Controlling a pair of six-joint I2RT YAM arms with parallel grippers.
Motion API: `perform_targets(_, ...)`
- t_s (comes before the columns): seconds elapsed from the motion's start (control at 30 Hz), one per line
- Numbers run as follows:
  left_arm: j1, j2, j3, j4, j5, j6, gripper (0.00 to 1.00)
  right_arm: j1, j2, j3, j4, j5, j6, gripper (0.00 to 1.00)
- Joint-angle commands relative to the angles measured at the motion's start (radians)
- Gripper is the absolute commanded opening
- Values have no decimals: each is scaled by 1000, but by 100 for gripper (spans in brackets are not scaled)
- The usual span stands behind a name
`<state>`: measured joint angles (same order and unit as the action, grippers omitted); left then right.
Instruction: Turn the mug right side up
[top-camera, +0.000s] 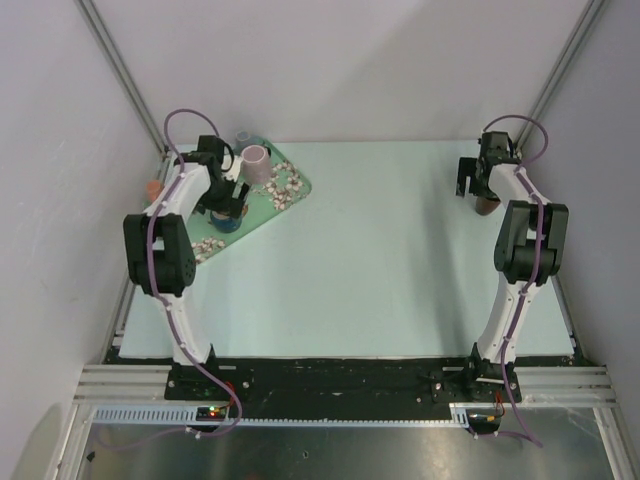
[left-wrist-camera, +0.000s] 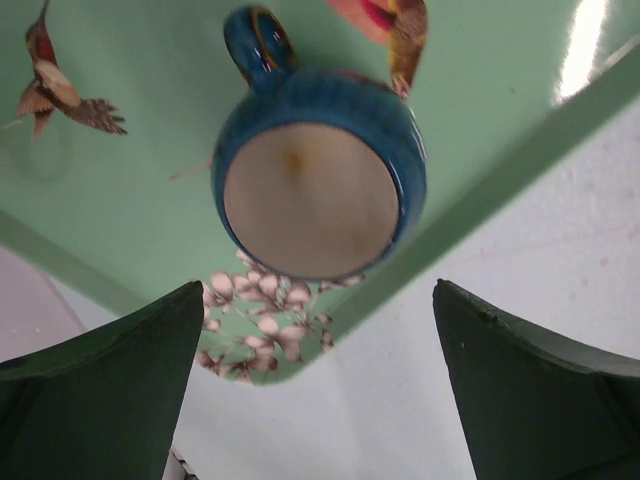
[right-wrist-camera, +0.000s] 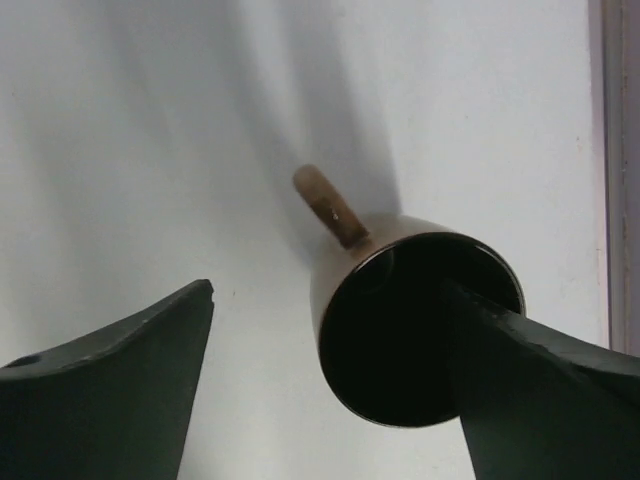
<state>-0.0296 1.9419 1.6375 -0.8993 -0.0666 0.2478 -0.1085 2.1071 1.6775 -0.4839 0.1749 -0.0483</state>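
A brown mug (right-wrist-camera: 400, 320) stands upright on the table at the far right, its dark mouth up and its handle pointing away; it also shows in the top view (top-camera: 487, 205). My right gripper (right-wrist-camera: 330, 300) is open just above it, with the right finger over the mug's mouth and the left finger well clear to the left. A blue mug (left-wrist-camera: 318, 180) stands on a green tray (left-wrist-camera: 130, 200) and shows a flat cream face upward. My left gripper (left-wrist-camera: 318, 300) is open and empty above the blue mug.
A pink mug (top-camera: 255, 163) stands on the tray (top-camera: 262, 212) behind the blue one (top-camera: 230, 220). The tray, with bird and flower prints, lies at the far left by the side wall. The enclosure's walls and frame rails stand close to both grippers.
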Motion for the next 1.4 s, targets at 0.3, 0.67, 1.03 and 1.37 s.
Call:
perform_targets(0.3, 26, 212, 247, 46, 32, -84, 100, 90, -202, 89, -81, 68, -26, 100)
perform_targets(0.67, 26, 281, 226, 40, 87, -104, 100, 174, -327, 32, -58, 42, 0, 99)
perform_targets(1.03, 26, 219, 188, 39, 146, -90, 12, 240, -411, 35, -71, 29, 5, 99)
perform_targets(1.37, 26, 80, 158, 40, 296, -162, 0, 468, -422, -18, 46, -358, 266, 99)
